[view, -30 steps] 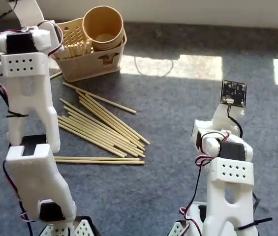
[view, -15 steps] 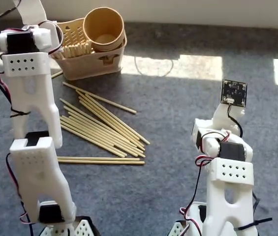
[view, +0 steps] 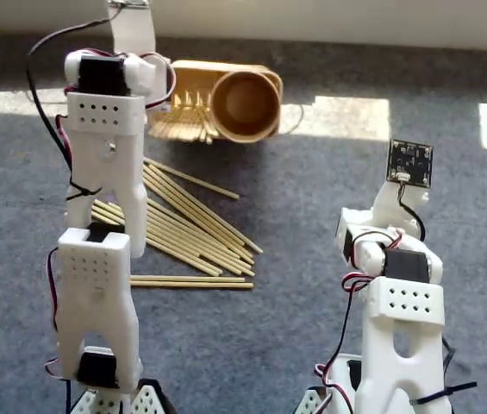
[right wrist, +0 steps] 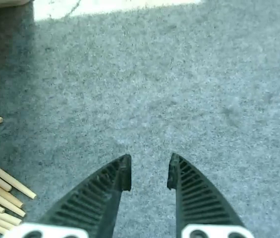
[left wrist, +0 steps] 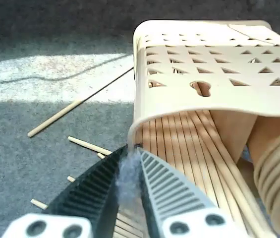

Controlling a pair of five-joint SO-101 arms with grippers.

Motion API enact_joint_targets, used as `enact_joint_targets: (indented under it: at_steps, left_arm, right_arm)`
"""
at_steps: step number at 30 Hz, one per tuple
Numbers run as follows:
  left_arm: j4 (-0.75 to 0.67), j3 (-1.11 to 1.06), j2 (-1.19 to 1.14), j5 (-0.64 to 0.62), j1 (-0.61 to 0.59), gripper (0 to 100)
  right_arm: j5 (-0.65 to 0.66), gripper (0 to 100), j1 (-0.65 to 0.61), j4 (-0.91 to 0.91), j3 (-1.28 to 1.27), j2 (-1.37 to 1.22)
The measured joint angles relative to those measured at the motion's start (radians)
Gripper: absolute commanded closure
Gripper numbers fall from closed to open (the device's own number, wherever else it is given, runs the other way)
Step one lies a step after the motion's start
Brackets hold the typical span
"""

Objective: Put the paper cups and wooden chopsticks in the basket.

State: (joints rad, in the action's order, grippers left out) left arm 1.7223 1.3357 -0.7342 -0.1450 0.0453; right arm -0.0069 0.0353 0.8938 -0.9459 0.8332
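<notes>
**High view:** basket (view: pixel 193 82) lies on its side with the paper cups (view: pixel 245 105) nested inside, mouth outward. Loose chopsticks (view: pixel 187 226) are fanned on the carpet (view: pixel 312 216), behind the left arm's wrist toward its base.

**Left wrist view:** left gripper (left wrist: pixel 132 148) is all but closed, apparently pinching the basket rim at its tips, though fluff blurs the contact. Further sticks lie inside the basket, just beyond the tips.

**Right wrist view:** right gripper (right wrist: pixel 148 171) is part open and empty, with stick ends off to one side.

**Handling:** right the basket slowly by the rim, so its contents do not slide out.

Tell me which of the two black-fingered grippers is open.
The right gripper: its fingers stand apart over grey carpet. The left gripper has its fingers closed on the rim of the tipped cream plastic basket.
</notes>
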Motion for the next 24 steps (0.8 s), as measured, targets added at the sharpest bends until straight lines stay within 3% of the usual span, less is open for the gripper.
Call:
enact_joint_targets:
  at_steps: [12, 24]
  left_arm:
    - [-0.002, -0.002, -0.008, -0.054, 0.037, 99]
    - [-0.167, -0.002, -0.008, -0.077, 0.037, 99]
  right_arm:
    - [0.0, 86.4, 0.0, 0.0, 0.0, 0.0]
    - [0.0, 86.4, 0.0, 0.0, 0.0, 0.0]
